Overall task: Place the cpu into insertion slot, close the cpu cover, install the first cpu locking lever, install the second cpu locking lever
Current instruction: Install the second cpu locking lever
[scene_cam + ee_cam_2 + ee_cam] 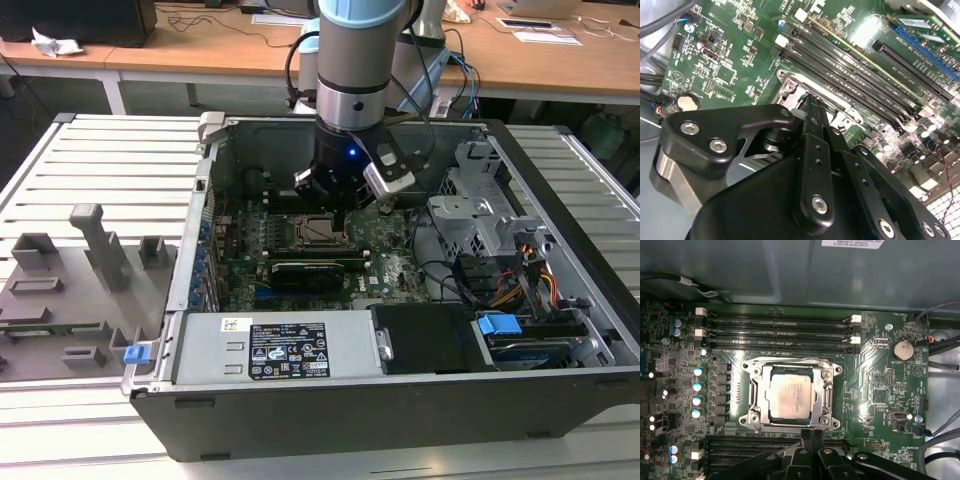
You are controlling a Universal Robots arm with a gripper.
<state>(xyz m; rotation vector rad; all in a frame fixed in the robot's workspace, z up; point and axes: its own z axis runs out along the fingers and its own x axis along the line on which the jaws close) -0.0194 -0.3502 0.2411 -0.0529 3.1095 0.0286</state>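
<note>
one grey fixture tray (70, 290) with upright blocks lies at the exterior view's left, on the slatted table (110, 160), just beside the open computer case (300, 410). moving right, inside the case, the green motherboard (390, 265) lies flat, and the arm reaches down over its middle. the pincer (338, 212) hangs just above the near edge of the insertion slot (320, 230), its two fingers (812, 440) pressed together with nothing between them, so it looks fully shut and holds nothing.

in the first wrist view the cpu (788, 396) sits square inside the insertion slot, its dull silver top showing through the window of the cpu cover (826, 397), which lies down flat around it. thin wire levers run along the frame's edges; whether either one is hooked under its catch i cannot tell. long black memory slots (780, 330) lie on the far side of the socket, apart from it.

further right in the exterior view sit the drive cage (490, 215) and loose cables (520, 280).

risk, as i judge it: the shut fingertips are narrow and the levers are springy wire, so a push slightly off line could slip off a lever, letting it snap up, or scrape the board beside the socket.
</note>
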